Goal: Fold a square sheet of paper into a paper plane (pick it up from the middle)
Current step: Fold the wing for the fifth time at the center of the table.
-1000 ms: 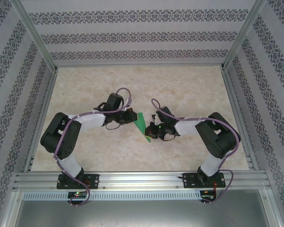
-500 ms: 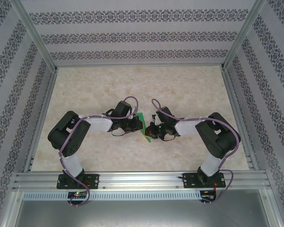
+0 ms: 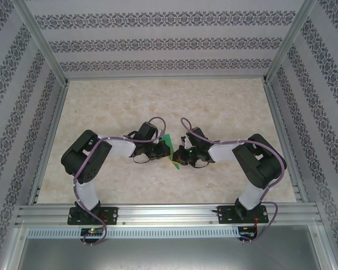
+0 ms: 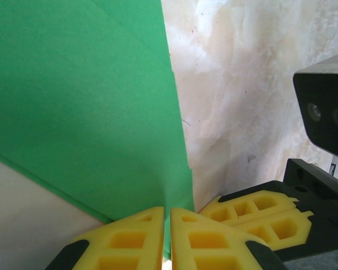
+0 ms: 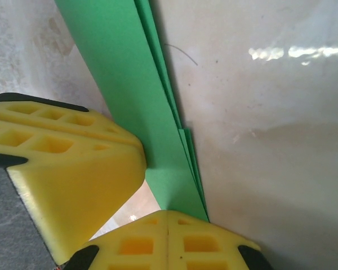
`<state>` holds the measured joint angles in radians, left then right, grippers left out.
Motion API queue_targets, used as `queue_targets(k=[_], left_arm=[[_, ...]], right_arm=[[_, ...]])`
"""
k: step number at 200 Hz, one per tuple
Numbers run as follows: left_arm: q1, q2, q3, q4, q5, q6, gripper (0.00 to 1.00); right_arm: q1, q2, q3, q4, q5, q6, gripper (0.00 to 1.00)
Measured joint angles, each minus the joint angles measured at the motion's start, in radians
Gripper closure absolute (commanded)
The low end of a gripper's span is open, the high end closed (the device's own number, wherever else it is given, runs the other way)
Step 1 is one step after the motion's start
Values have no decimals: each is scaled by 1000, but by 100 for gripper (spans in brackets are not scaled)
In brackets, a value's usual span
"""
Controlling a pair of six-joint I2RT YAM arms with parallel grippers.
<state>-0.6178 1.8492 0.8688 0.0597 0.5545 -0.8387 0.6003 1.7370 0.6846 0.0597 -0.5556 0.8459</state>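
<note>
Middle of the table (image 3: 214,101): both arms bend in toward each other in the top view, with the green paper (image 3: 169,145) right between their tips, just left of frame centre.
Green paper: it's folded. The right wrist view shows stacked layers along its edge, running from the top of the frame down to the bottom centre. In the left wrist view it fills the upper left.
Left gripper (image 4: 167,236): yellow fingers slightly apart at the bottom of its own view, with the paper's lower corner beneath the fingertips.
Right gripper (image 5: 167,239): fingers closed tight at bottom centre, clamped on the paper's narrow end.
Spacing: super close. One left finger (image 5: 67,163) sits at the left of the right wrist view, just beside the paper. The right fingers (image 4: 253,205) poke in at the lower right of the left wrist view.
Surface: pale marbled tabletop. Can't tell whether the paper touches it.
</note>
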Motion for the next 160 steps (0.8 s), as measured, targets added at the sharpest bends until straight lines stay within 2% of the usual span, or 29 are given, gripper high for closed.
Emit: queue_targets(k=[69,160], left_arm=[[-18,0,53,-110,-93,4,88],[1,19,101,-156,-115,19,86]], right_arm=[[2,-7,1,-7,6,-3,100],[8,-11,0,-9,19,-3,100]])
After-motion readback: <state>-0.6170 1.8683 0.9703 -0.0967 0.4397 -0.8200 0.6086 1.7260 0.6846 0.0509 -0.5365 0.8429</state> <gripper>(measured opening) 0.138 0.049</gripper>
